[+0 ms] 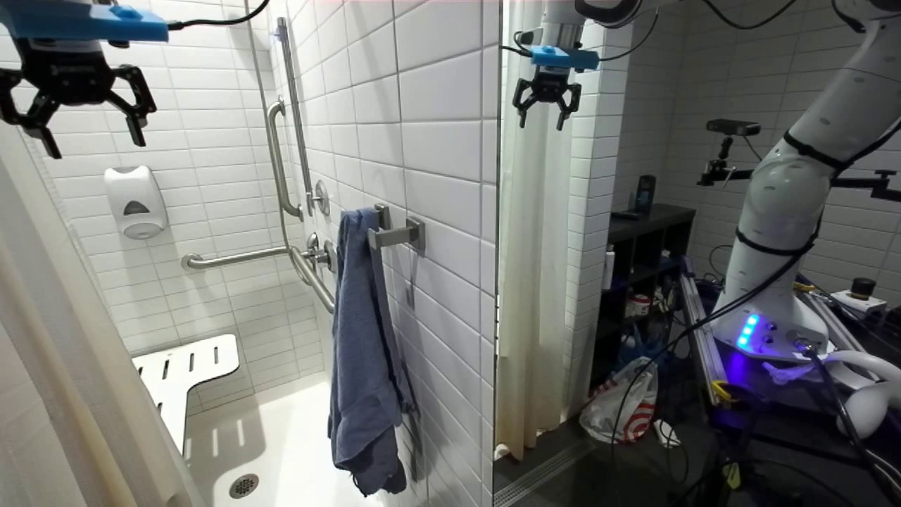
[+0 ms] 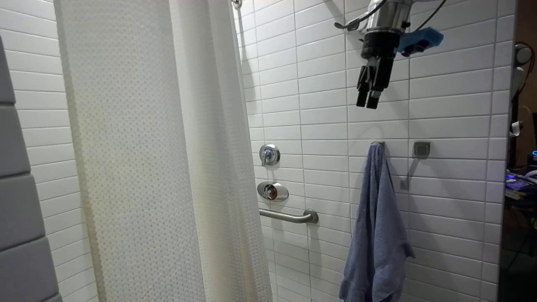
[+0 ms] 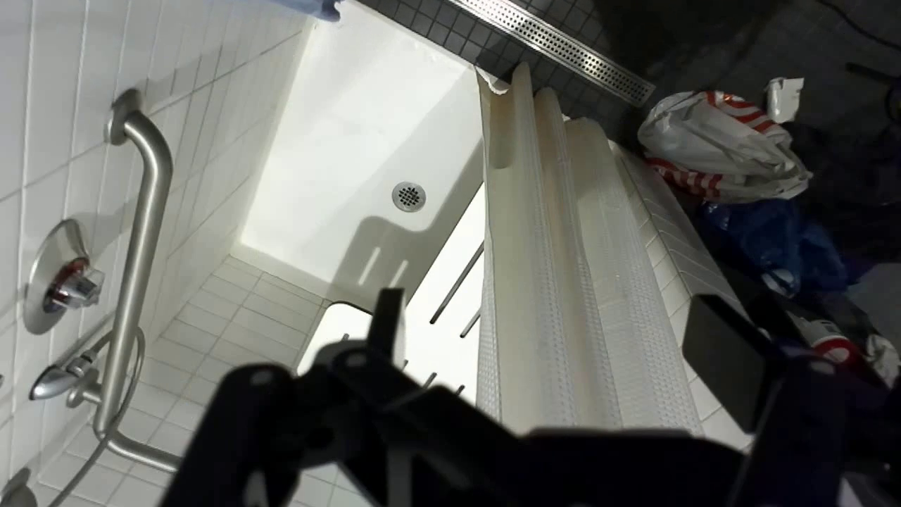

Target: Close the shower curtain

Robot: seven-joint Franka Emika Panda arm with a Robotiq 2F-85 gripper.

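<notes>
Fingers apart, w/ shower curtain in bkgd

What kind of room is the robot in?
It looks like a shower, probably in a bathroom: there's a big shower curtain, a round floor drain and a metal grab bar on the wall.

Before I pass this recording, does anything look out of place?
Mainly clutter: in the wrist view, a crumpled white-and-red plastic bag sits on the dark floor outside the white shower pan, with a white scrap beside it, like stray litter. I see no spill, nor a tear in the shower curtain.
</notes>
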